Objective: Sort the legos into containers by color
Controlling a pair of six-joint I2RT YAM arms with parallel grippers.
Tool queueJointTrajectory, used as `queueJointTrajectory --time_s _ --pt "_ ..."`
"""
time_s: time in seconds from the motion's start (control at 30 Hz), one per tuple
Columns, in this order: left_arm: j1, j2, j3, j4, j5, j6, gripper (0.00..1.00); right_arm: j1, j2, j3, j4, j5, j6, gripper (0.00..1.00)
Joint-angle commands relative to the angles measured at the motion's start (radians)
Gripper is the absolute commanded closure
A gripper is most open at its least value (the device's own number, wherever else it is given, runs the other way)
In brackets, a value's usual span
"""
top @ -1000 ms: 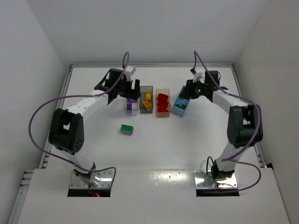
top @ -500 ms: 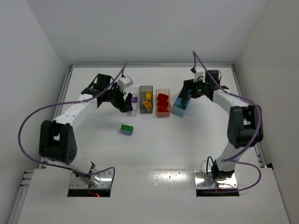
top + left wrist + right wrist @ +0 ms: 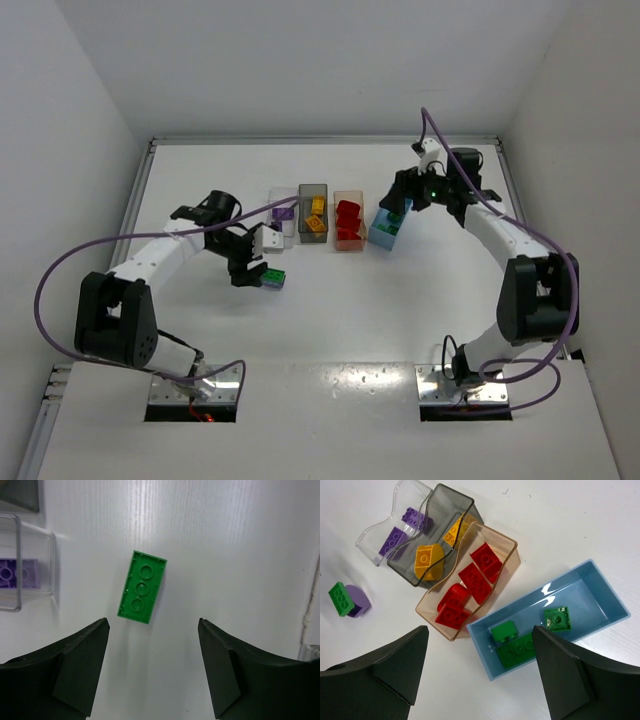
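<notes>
A loose green lego (image 3: 142,586) sits on top of a purple piece on the white table, just ahead of my open left gripper (image 3: 152,630) and apart from both fingers. From above, the left gripper (image 3: 250,270) hovers just left of that green lego (image 3: 272,277). In the right wrist view the purple piece (image 3: 359,603) shows beneath it. The four containers stand in a row: clear (image 3: 282,212) with purple legos (image 3: 395,540), smoky grey (image 3: 313,212) with yellow ones (image 3: 429,561), tan (image 3: 348,220) with red ones (image 3: 472,582), light blue (image 3: 585,592) with three green ones (image 3: 517,650). My right gripper (image 3: 480,630) hangs open and empty over the blue bin (image 3: 385,230).
The bins stand close together at the back middle of the table. White walls close it in at the back and on both sides. A purple cable loops off each arm.
My left arm has swung from above the clear bin toward the near side and down over the loose green lego. The right gripper has opened above the blue bin, shifted slightly.
</notes>
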Motion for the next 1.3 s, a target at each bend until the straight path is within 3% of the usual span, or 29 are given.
queueJointTrajectory --time_s 0.0,0.4,0.63,0.7,0.97,1.07,1.13,1.27 --pt "-0.02 0.015 -0.006 0.098 0.028 0.066 0.22 0.002 -0.055 -0.018 0.032 -0.028 0.011 0.16" --pt "-0.11 0.118 0.024 0.12 0.037 0.112 0.24 -0.007 -0.095 -0.059 0.014 -0.028 0.011 0.16" --pt "-0.11 0.187 0.033 0.149 0.006 0.121 0.28 -0.007 -0.105 -0.078 0.023 -0.028 0.011 0.16" --pt "-0.11 0.198 0.033 0.149 -0.004 0.121 0.33 -0.007 -0.105 -0.078 0.023 -0.028 0.021 0.16" --pt "-0.11 0.207 0.033 0.19 -0.023 0.081 0.74 -0.007 -0.114 -0.087 0.023 -0.028 0.021 0.16" --pt "-0.11 0.197 0.046 0.2 -0.023 0.023 0.82 -0.007 -0.114 -0.087 0.032 -0.049 0.021 0.16" --pt "-0.083 0.186 0.058 0.2 0.063 -0.026 0.88 -0.007 -0.114 -0.096 0.032 -0.102 0.03 0.16" --pt "-0.005 0.175 0.133 0.21 0.348 -0.339 0.9 0.004 -0.123 -0.108 0.041 -0.314 0.056 0.16"
